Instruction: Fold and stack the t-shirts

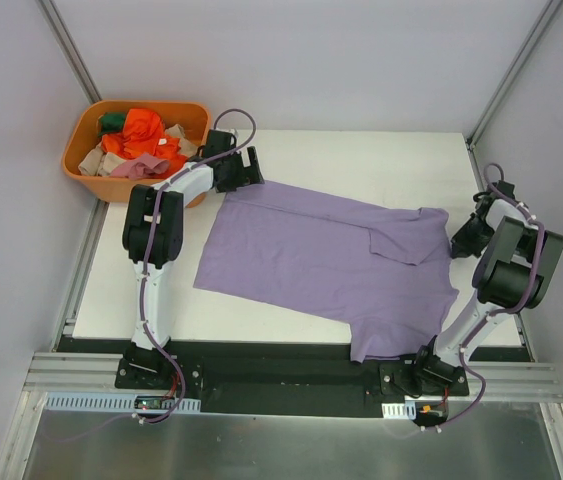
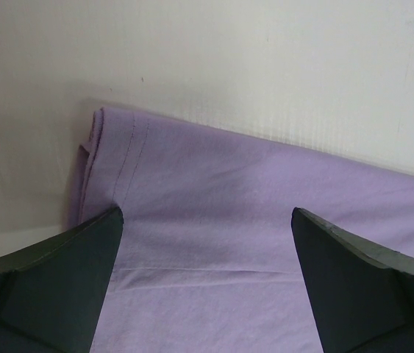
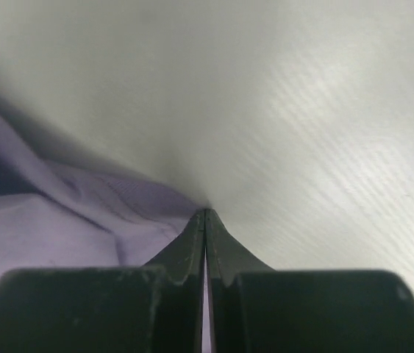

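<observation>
A purple t-shirt [image 1: 321,260] lies spread on the white table [image 1: 361,160], with one sleeve folded in near its right side. My left gripper [image 1: 248,168] is open over the shirt's far-left corner; in the left wrist view its gripper [image 2: 207,220] straddles the purple cloth [image 2: 214,191], with the hemmed corner just ahead. My right gripper [image 1: 464,236] is at the shirt's right edge. In the right wrist view that gripper [image 3: 205,213] is shut, and folds of the purple cloth [image 3: 59,228] run into its tips.
An orange basket [image 1: 83,128] with several crumpled garments, orange, pink, green and beige, stands at the far left corner behind the left gripper. Grey walls enclose the table on three sides. The shirt's near corner hangs over the table's front edge [image 1: 261,345].
</observation>
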Action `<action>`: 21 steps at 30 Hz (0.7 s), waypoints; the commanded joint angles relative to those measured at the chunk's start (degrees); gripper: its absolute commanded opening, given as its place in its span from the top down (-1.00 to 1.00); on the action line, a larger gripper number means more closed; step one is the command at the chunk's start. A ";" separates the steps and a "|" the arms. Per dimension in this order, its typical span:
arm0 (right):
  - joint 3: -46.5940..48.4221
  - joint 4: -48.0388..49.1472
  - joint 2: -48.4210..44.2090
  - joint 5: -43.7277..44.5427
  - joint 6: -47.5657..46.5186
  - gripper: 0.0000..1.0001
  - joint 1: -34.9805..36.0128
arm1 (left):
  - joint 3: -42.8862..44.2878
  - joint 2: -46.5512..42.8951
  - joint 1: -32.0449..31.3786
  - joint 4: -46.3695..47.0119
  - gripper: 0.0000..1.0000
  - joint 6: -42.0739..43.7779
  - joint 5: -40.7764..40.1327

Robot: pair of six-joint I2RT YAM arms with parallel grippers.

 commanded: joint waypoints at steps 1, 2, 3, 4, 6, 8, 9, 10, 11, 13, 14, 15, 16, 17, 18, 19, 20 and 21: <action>3.14 -3.19 -2.30 11.00 2.11 0.99 -2.46 | -1.23 -0.96 0.08 -5.68 -0.98 -0.93 4.43; 3.93 -3.45 -2.56 11.52 2.01 0.99 -2.37 | -1.23 -1.22 -0.54 -5.77 -0.98 -0.67 4.35; 4.90 -3.98 -2.83 11.88 1.93 0.99 -2.37 | -1.23 -1.48 -1.07 -5.68 -0.98 -0.32 4.01; 6.21 -4.68 -3.09 11.71 1.92 0.98 -2.37 | -1.23 -1.83 -1.68 -5.68 -0.98 -0.05 3.57; 8.76 -6.26 -3.44 11.97 1.58 0.82 -2.11 | -1.14 -2.19 -2.47 -5.77 -0.98 0.39 2.86; 10.70 -5.22 -4.06 9.35 -1.74 0.33 -1.23 | -1.23 -2.54 -2.65 -5.77 -0.98 0.57 2.86; 11.40 -3.47 -4.32 5.94 -4.12 0.12 -0.19 | -1.23 -2.71 -2.74 -5.68 -0.98 0.57 2.25; 12.11 -1.63 -4.41 0.33 -9.71 0.02 1.39 | -1.23 -2.72 -2.74 -5.68 -0.98 0.65 1.90; 13.51 -0.91 -4.07 -2.42 -13.77 -0.06 3.32 | -1.23 -2.80 -2.74 -5.68 -0.98 0.65 1.46; 17.98 -2.91 -1.62 -3.50 -21.59 -0.14 7.98 | -1.06 -2.72 -2.74 -5.68 -0.98 0.74 0.75; 20.79 -4.15 0.05 -3.07 -26.24 -0.15 10.35 | -0.88 -2.63 -2.74 -5.77 -0.98 0.83 0.75; 23.16 -5.46 2.24 -2.54 -28.90 -0.16 12.37 | -0.71 -2.63 -2.65 -5.68 -0.98 0.92 0.58; 25.89 -6.52 5.49 -1.84 -30.93 -0.16 13.79 | -0.62 -2.63 -2.74 -5.68 -0.98 1.01 0.31; 29.22 -7.49 7.61 -0.96 -31.82 -0.15 15.19 | -0.53 -2.63 -2.74 -5.68 -0.98 1.09 -0.12; 31.25 -8.63 9.72 -0.95 -32.61 -0.15 15.90 | -0.53 -2.80 -2.65 -5.77 -0.98 1.18 -0.48; 33.10 -8.73 11.65 1.22 -32.96 -0.15 16.26 | -0.61 -3.15 -2.74 -5.85 -0.98 1.18 -1.35; 34.86 -8.99 13.06 1.51 -33.23 -0.13 16.52 | -0.79 -3.50 -2.74 -5.85 -0.98 1.36 -2.40; 36.01 -9.51 14.56 0.73 -33.84 -0.11 16.52 | -0.88 -3.77 -2.74 -5.85 -0.98 1.79 -3.54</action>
